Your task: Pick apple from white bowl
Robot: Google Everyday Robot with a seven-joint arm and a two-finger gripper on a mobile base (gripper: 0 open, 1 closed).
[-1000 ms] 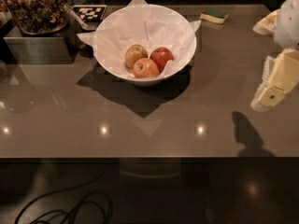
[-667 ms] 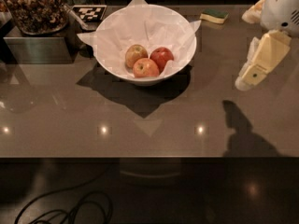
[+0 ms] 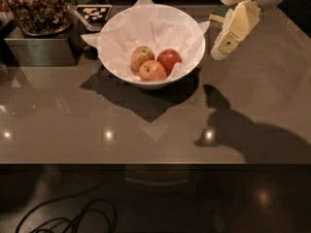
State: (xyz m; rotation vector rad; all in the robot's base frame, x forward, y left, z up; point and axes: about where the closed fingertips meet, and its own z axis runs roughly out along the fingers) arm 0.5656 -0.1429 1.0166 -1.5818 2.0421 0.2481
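Note:
The white bowl (image 3: 112, 61) stands on the brown table at the back centre, lined with crumpled white paper. Three apples lie in it. The apple (image 3: 142, 56), pale yellow-green with a dull blush, is at the left. An orange-red apple (image 3: 152, 70) lies in front of it and a deep red apple (image 3: 168, 59) to its right. My gripper (image 3: 221, 49), pale yellow and white, hangs in the air just right of the bowl's rim, pointing down and left. It holds nothing that I can see.
A metal box with a tray of brown dried stuff (image 3: 36, 8) stands at the back left, next to a checkered tag (image 3: 93, 12). A small yellow-green object (image 3: 217, 15) lies behind the gripper. The table's front edge (image 3: 155, 163) runs across; a cable (image 3: 73, 217) lies on the floor.
My gripper has moved left from the right edge of the view and now hangs close beside the bowl's right rim. The apples and bowl have not moved.

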